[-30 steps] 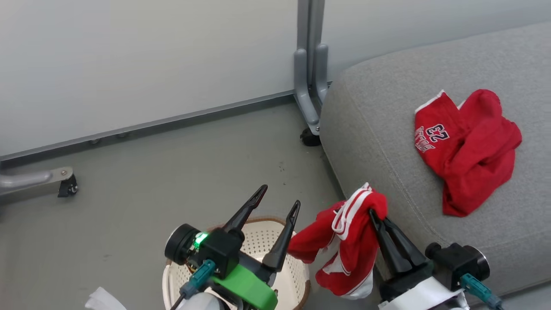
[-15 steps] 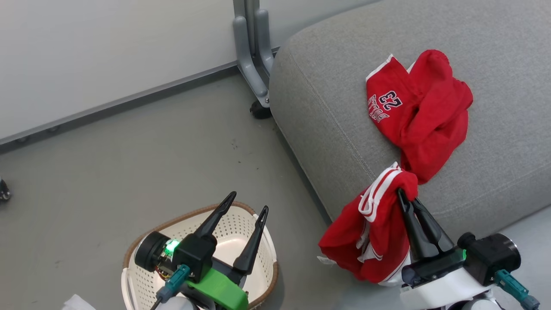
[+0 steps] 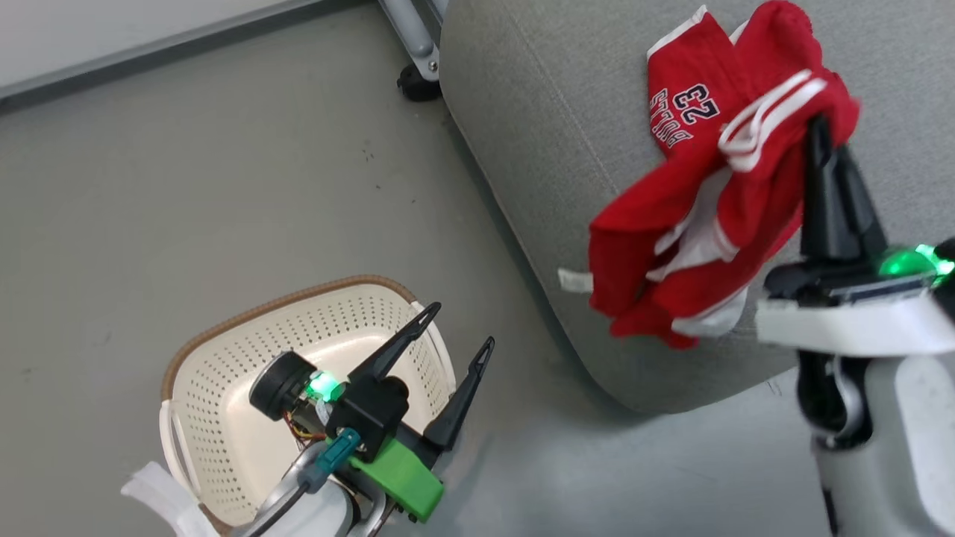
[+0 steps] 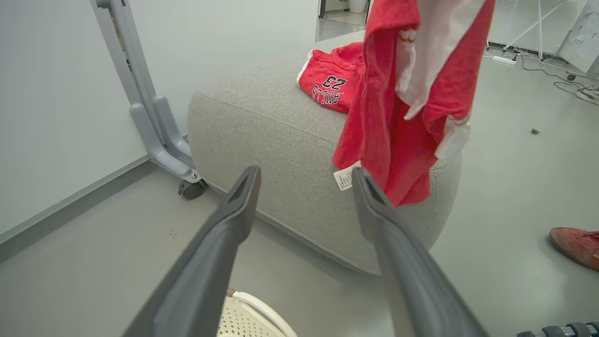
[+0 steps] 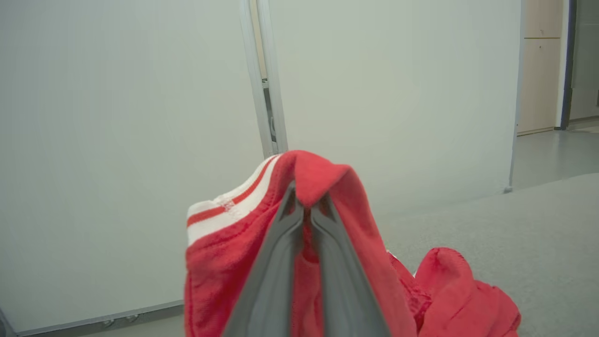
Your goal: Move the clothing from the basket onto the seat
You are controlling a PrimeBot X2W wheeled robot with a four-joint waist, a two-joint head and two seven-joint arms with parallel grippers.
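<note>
The striped red garment (image 3: 627, 246) hangs from your right gripper (image 3: 818, 127), at 2 o'clock in the head view, over the near edge of the seat (image 3: 537, 149). That gripper's two fingers are pinched tight on a fold near the white-striped band. The other red garment (image 3: 683, 112), the one with the 23, lies on the seat at 1 o'clock, just behind the hanging one.

Here is what can go wrong. A lot of the cloth hangs toward 8 o'clock from the fingers, out by the seat's round edge. If you let go here, I think that part may pull the whole thing down to the floor, so go further in over the seat. The cloth may also cling to a finger when you open (it is draped over both tips).

Your left gripper (image 3: 461, 324) is wide open and holds nothing, above the basket (image 3: 216, 373) at 7 o'clock. The arm hides part of the basket, but most of the inside is in view and looks empty.

The left wrist view shows from the side how low the garment dangles. Its white label (image 4: 345, 178) is down by the seat's side, and a red shoe (image 4: 575, 245) is on the floor at 4 o'clock. The right wrist view shows the pinch up close.
</note>
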